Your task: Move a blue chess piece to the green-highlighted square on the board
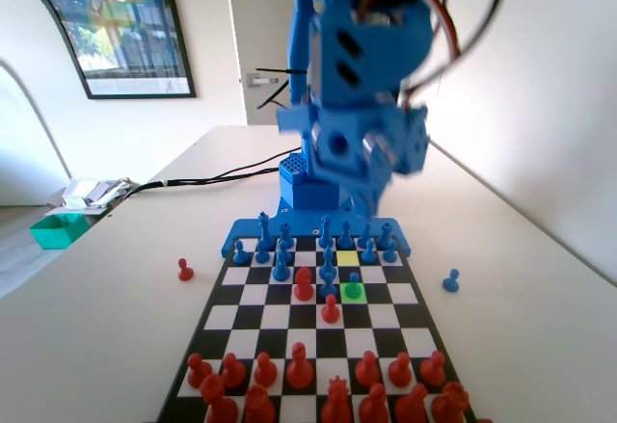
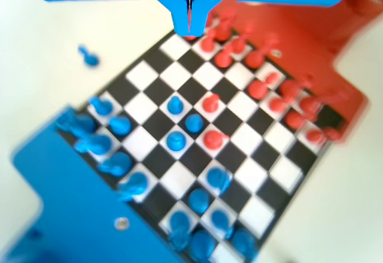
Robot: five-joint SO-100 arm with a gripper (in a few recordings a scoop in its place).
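Standing on green-highlighted square (image 1: pixel 354 291): blue chess piece (image 1: pixel 354 282), well below claw (image 2: pixel 189 17)

In the fixed view the board (image 1: pixel 313 331) lies on the desk (image 1: pixel 106 317), with the arm's base (image 1: pixel 313 192) behind its far end. The far rows hold one set of pieces, the near rows the other. The pawn (image 1: pixel 354 285) stands on the highlighted square (image 1: pixel 354 292), directly in front of a second marked square (image 1: pixel 348 257). To its left stand two opposing pieces, one (image 1: pixel 304 283) level with it and one (image 1: pixel 331 308) nearer. One pawn (image 1: pixel 185 269) stands off the board on the left, another (image 1: pixel 450 280) off it on the right. The gripper (image 2: pixel 189 20) hangs above the board in the wrist view.
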